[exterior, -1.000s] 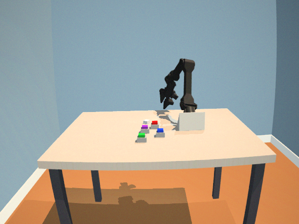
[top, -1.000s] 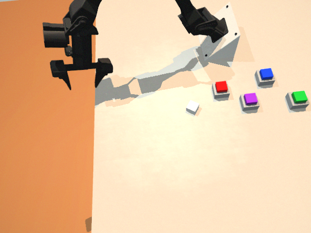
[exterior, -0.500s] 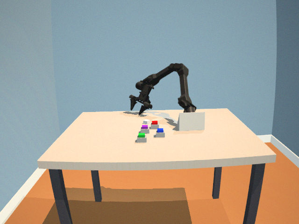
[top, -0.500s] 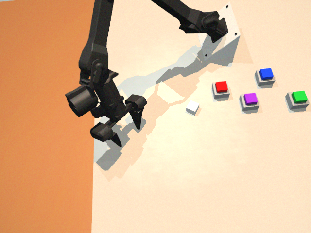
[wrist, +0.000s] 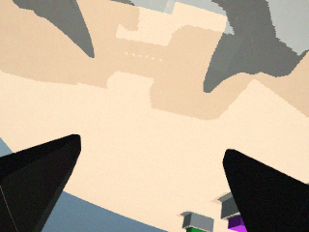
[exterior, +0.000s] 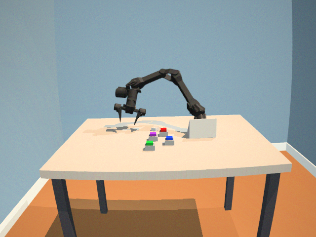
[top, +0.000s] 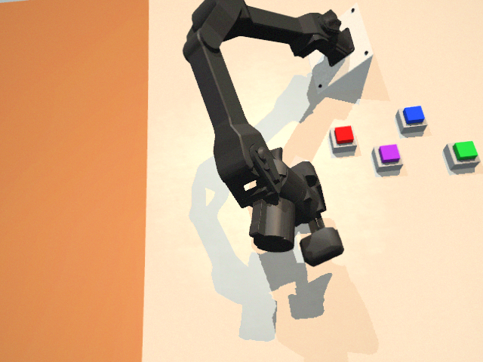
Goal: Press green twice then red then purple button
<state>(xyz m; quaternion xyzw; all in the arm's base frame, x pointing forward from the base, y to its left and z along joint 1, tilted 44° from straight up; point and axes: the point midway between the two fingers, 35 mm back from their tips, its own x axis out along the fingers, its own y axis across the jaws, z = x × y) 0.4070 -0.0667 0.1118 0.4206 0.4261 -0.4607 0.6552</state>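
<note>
hovering above the pale worktop (exterior: pixel 204 153), the dark claw (exterior: pixel 127 119) is spread and empty (first press not yet made, i'd say); next it must reach the square green button (top: pixel 465 150), well apart at the cluster's far end.

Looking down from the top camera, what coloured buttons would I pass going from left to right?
Red button → purple button → blue button → green button.

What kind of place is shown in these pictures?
Probably a bare robot test room: one table carrying a mounted arm and four coloured push-buttons, plain blue walls, orange floor.
</note>
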